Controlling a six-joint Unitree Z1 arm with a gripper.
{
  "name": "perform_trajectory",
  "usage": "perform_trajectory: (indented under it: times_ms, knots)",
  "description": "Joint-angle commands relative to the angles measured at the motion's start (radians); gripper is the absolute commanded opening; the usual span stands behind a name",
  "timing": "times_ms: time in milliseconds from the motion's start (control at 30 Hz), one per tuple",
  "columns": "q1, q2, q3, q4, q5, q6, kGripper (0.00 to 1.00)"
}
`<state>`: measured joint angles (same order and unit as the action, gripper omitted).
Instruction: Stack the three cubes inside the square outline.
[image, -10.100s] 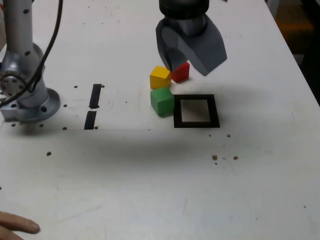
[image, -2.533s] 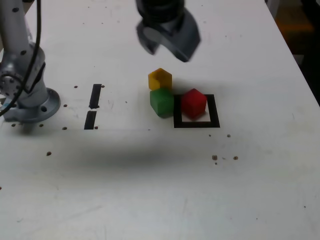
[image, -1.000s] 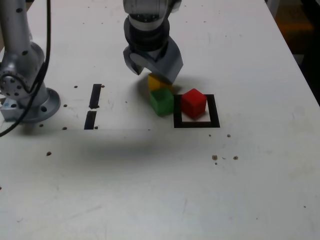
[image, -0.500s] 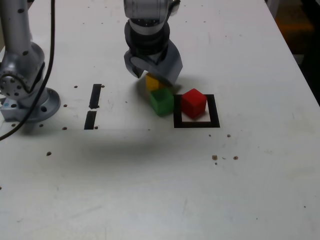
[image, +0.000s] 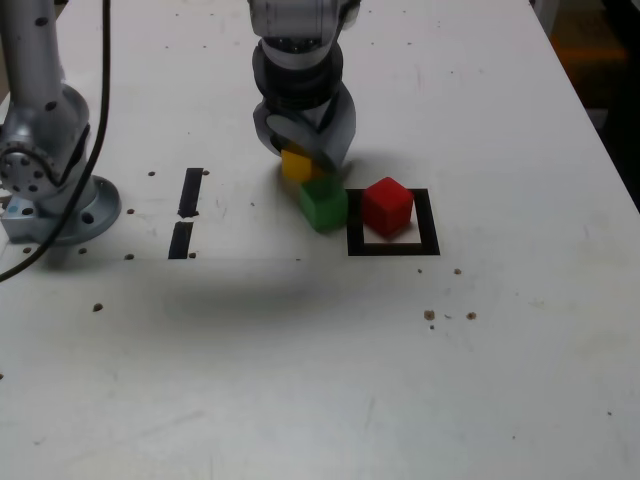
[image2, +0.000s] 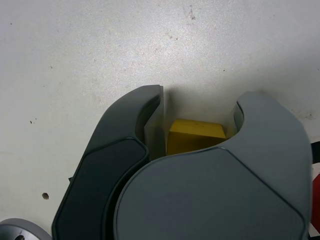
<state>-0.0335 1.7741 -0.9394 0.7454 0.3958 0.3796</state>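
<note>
Red cube (image: 387, 204) sits inside the outline (image: 431, 222): one placed. My gripper (image: 303, 158) clasps the yellow cube (image2: 195, 136) just left-far of it; green cube (image: 324, 203) waits on the desk.

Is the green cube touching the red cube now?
Apart. In the exterior view a strip of the square outline and white table shows between the green cube and the red cube.
</note>
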Motion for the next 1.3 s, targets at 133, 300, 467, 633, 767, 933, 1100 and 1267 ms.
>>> perform_trajectory:
  times_ms: [133,300,467,633,767,933,1100,1267]
  knots:
    - [-0.002,-0.008,-0.002,0.006,0.0,-0.003,0.18]
    - [-0.002,-0.019,-0.01,0.026,0.0,-0.011,0.18]
    - [-0.002,-0.034,-0.03,0.069,0.0,-0.017,0.17]
    - [-0.002,-0.047,-0.053,0.109,0.001,-0.02,0.16]
    - [-0.001,-0.052,-0.086,0.158,0.002,-0.021,0.16]
    - [-0.002,-0.055,-0.159,0.242,-0.004,-0.021,0.16]
    - [-0.007,-0.055,-0.239,0.312,-0.027,-0.016,0.16]
    - [-0.034,-0.052,-0.335,0.379,-0.062,-0.003,0.16]
